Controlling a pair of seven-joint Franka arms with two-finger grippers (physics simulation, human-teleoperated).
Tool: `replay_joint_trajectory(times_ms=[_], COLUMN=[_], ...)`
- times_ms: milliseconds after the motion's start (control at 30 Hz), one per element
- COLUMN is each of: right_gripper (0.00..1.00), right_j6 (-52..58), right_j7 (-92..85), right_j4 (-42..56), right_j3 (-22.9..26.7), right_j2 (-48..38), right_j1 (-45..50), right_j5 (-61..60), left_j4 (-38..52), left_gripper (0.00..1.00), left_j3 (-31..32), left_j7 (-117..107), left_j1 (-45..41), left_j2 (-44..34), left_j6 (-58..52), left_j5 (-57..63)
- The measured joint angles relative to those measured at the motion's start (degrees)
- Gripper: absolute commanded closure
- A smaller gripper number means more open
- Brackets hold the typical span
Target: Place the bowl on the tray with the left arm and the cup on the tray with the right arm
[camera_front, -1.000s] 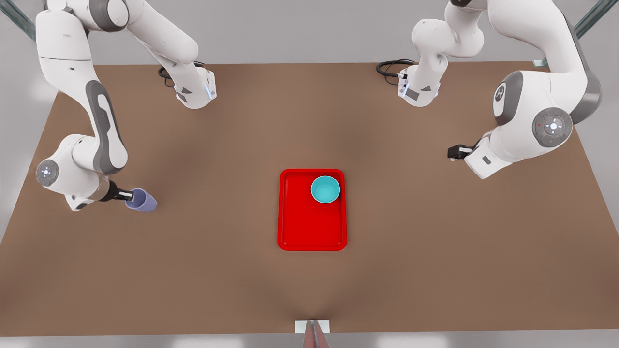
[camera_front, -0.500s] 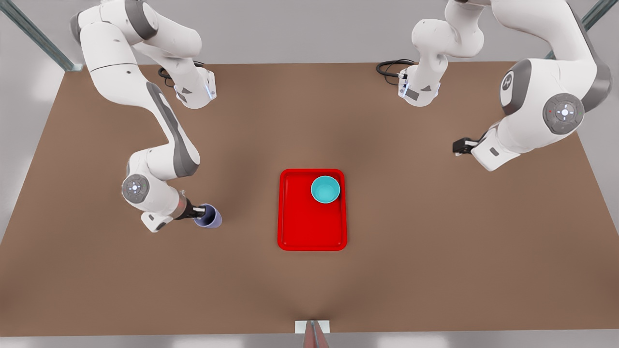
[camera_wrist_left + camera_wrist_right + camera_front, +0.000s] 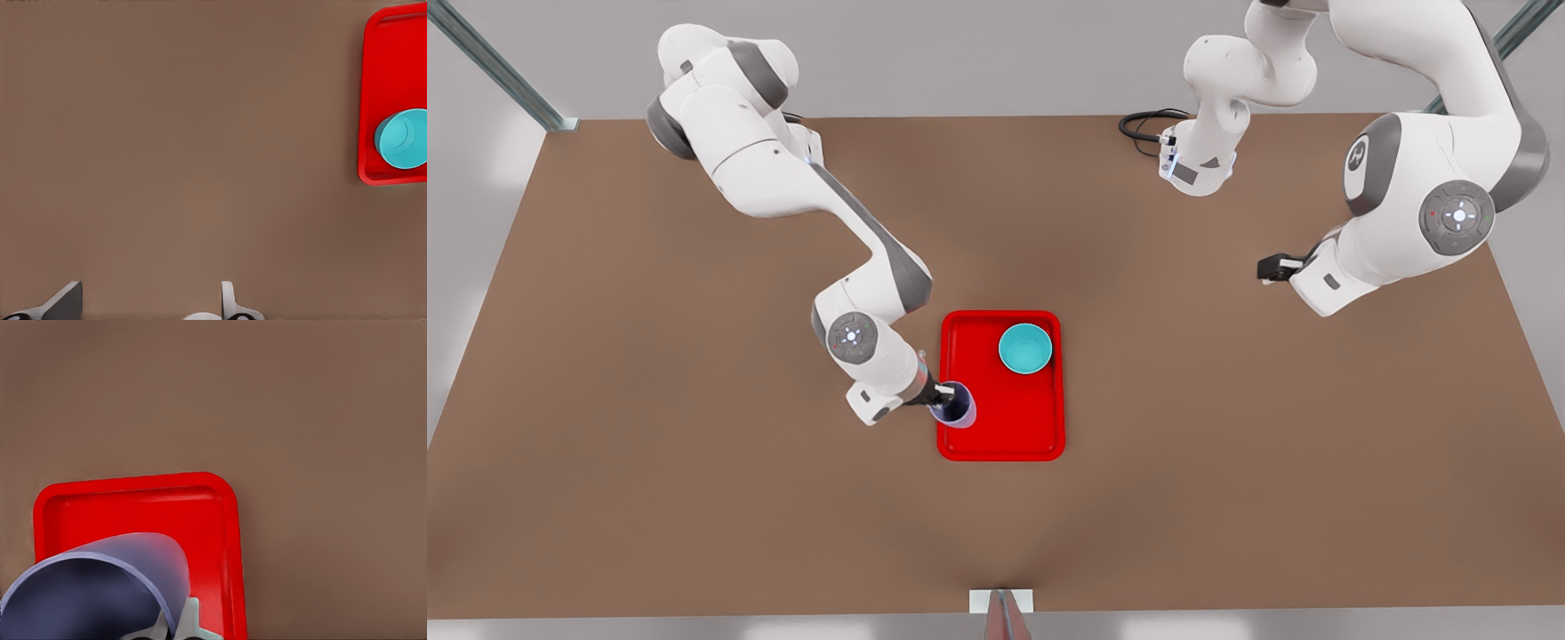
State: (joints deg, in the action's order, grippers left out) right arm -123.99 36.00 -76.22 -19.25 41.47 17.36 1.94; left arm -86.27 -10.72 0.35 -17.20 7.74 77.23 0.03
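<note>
We see the red tray [image 3: 1000, 436] lying flat in the middle of the brown table [image 3: 649, 498], with lots of bare table on every side of it. The tray has round corners and a low rim. The smooth teal bowl [image 3: 1025, 348] sits inside the tray, in the far corner on the front view's right, close to the rim. The rest of the tray floor is mostly bare. The right gripper [image 3: 941, 394] pinches the rim of the lavender cup [image 3: 955, 406] and holds it over the tray's edge on the front view's left. In the right wrist view the cup [image 3: 100, 587] is tipped, so we look into its dark inside, with the tray [image 3: 207, 520] below it. That arm bends down from the far side of the table. The left gripper [image 3: 1270, 268] hangs over bare table, well apart from the tray, on the front view's right. Its fingers [image 3: 229, 300] are spread and hold nothing. This arm waits.
</note>
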Motion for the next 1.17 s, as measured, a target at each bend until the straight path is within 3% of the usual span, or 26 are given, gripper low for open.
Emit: replay_joint_trajectory(times_ms=[367,433,500,533,667,700,767,867,967,1033,1067,1133,1167], right_gripper=[0.79,0.55,0.51,0.24,0.18,0.04,0.0,0.0,0.0,0.0,0.0,0.0,0.0], right_j6=[-6.2,-6.3,-6.4,-6.4,-6.5,-6.5,-6.2,-1.7,20.4,28.3,30.4,32.3,33.4], right_j7=[0.2,0.0,0.1,0.2,0.3,0.5,1.5,2.1,-5.1,-9.3,-11.1,-27.5,-31.1], right_j4=[0.9,0.8,0.8,0.9,0.9,0.9,1.2,0.6,-0.5,-6.2,-9.7,-10.8,-10.1], right_j3=[0.2,0.3,0.3,0.3,0.3,0.3,0.3,0.3,0.7,0.8,2.0,17.3,18.1], right_j2=[6.1,6.7,7.2,7.4,7.5,7.4,6.2,-1.6,-15.4,-24.9,-29.5,-28.8,-27.7], right_j1=[4.1,4.1,4.1,4.1,4.2,4.2,4.0,-2.1,-11.7,-19.6,-21.0,-14.5,-16.3], right_j5=[0.5,0.7,0.9,0.9,0.9,0.8,0.6,0.5,3.0,4.0,4.3,1.3,0.4], left_j4=[-0.2,-0.2,-0.2,-0.2,-0.2,-0.2,-0.2,-0.1,1.0,1.3,1.3,1.3,1.3], left_gripper=[0.0,0.0,0.0,0.0,0.0,0.0,0.0,0.0,0.0,0.0,0.0,0.0,0.0], left_j3=[0.0,0.0,0.0,0.0,0.0,0.0,0.0,0.0,0.0,0.0,0.0,0.1,0.1], left_j7=[-0.1,-0.1,-0.1,-0.1,-0.1,-0.1,-0.1,-0.4,-1.0,-1.0,-1.0,-1.0,-1.0], left_j1=[0.0,0.0,0.0,0.0,0.0,0.0,0.0,0.0,-0.1,-0.1,0.0,-0.1,-0.2], left_j2=[0.3,0.5,0.5,0.5,0.5,0.5,0.5,0.6,1.5,1.8,1.9,2.0,2.1], left_j6=[0.0,0.0,0.0,0.0,0.0,0.0,0.0,0.0,0.1,0.1,0.1,0.1,0.1], left_j5=[-0.1,-0.1,-0.1,-0.2,-0.2,-0.2,-0.2,-0.3,-1.1,-1.6,-1.8,-1.8,-1.8])
